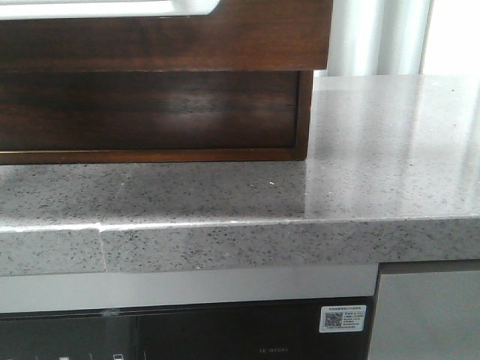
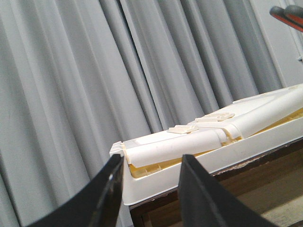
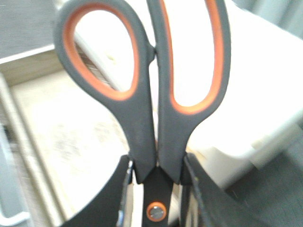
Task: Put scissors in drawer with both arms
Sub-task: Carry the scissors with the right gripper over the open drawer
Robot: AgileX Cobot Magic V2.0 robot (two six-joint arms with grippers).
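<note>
The scissors [image 3: 147, 94] fill the right wrist view, grey handles with orange-lined loops pointing away from the wrist. My right gripper [image 3: 157, 165] is shut on them just above the pivot screw, and the blades are hidden. Under them lies the pale inside of the drawer [image 3: 61, 132]. In the front view the drawer [image 1: 225, 37] shows as a dark brown flat front at the top, white inside; neither gripper appears there. My left gripper [image 2: 151, 161] is open and empty, its fingers straddling the corner of a white plastic insert [image 2: 199, 146] on the drawer's brown edge. A grey-and-orange tip of the scissors [image 2: 287, 15] shows far off.
A speckled grey stone counter [image 1: 360, 165] runs across the front view, with a dark wooden cabinet recess [image 1: 150, 112] under the drawer. A dark appliance panel [image 1: 225, 334] sits below the counter edge. Grey curtains [image 2: 94, 71] hang behind the drawer.
</note>
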